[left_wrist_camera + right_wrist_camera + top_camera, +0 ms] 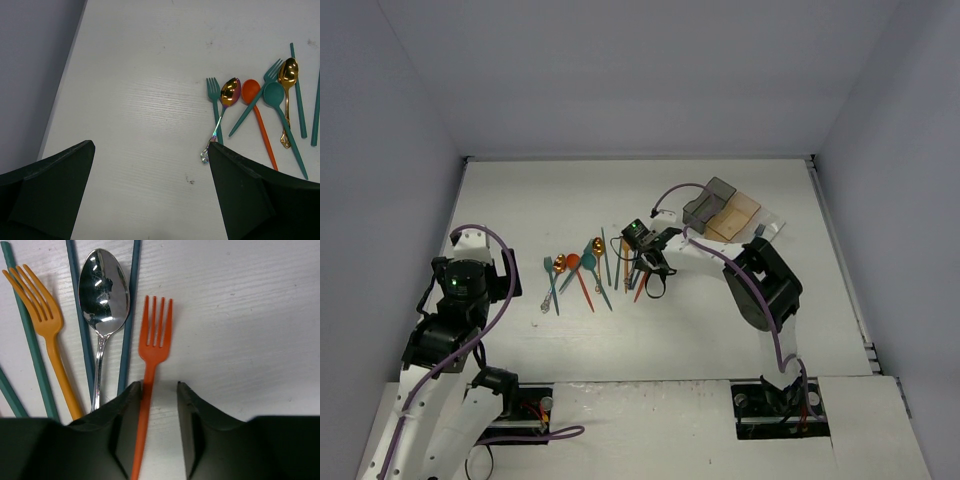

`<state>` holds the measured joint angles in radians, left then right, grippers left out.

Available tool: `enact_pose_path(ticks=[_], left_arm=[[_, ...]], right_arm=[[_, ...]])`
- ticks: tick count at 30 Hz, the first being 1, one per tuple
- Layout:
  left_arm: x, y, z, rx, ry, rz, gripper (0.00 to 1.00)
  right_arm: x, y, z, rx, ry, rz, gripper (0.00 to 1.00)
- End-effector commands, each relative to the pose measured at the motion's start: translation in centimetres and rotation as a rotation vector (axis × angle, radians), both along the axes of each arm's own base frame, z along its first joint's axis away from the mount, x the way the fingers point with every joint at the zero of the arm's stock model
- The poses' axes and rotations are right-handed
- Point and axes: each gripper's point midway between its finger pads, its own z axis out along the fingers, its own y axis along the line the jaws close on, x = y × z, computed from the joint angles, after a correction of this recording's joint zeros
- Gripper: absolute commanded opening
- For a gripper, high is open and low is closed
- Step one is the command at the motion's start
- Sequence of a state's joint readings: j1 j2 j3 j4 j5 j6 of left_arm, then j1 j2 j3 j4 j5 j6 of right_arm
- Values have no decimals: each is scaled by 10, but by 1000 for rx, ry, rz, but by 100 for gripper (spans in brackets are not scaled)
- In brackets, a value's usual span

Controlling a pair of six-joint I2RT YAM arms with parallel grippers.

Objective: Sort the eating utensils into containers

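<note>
- right gripper point(157, 405): chunky matte black fingers, spread apart, straddling the handle of a flat orange plastic fork point(155, 340). The handle runs right along one finger's inner face and the other finger is clear of it, so not clamped.
- beside that fork: a mirror-shiny silver metal spoon point(104, 290) lying bowl up, a yellow-orange plastic fork point(42, 310), and thin teal plastic handles point(39, 370) fanned between them. All of it is flat on the table.
- left gripper point(150, 200): fingers wide apart with nothing between them, hanging over bare table just beside the other bunch.
- that bunch: a teal plastic fork point(214, 92), a glossy gold spoon with a rainbow-tinted handle point(230, 92), a matte orange plastic spoon point(250, 90), a teal plastic spoon point(274, 94) and a second gold metal spoon point(288, 70).
- containers: three boxy translucent ones in a slanted row at the far right of the table. There's a smoky grey bin point(718, 190), an orange-tan bin point(738, 212) and a clear bin point(770, 225). Can't tell what's inside them.
- table point(550, 200): white, with faint wood-grain streaks and a few scuffs.
- walls point(620, 70): plain pale lilac-grey on three sides.
</note>
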<state>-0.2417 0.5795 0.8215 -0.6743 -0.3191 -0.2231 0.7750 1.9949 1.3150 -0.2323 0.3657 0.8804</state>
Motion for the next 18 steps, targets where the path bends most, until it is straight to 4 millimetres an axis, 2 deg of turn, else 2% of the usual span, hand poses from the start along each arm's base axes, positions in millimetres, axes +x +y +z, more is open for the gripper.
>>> enact_pose_path(ticks=[1, 5, 9, 13, 17, 18], left_arm=[[11, -3, 14, -24, -59, 12, 95], [11, -3, 14, -25, -59, 9, 95], [12, -4, 14, -25, -59, 6, 95], [11, -4, 14, -25, -58, 8, 95], [11, -4, 14, -27, -61, 5, 95], [12, -5, 14, -28, -60, 5, 95]], right_arm=[[1, -14, 4, -27, -39, -49, 26], [-4, -31, 1, -49, -28, -63, 13], [0, -44, 20, -41, -53, -66, 3], [11, -67, 60, -19, -105, -84, 0], [26, -116, 104, -32, -145, -136, 0], [27, -127, 110, -36, -143, -147, 0]])
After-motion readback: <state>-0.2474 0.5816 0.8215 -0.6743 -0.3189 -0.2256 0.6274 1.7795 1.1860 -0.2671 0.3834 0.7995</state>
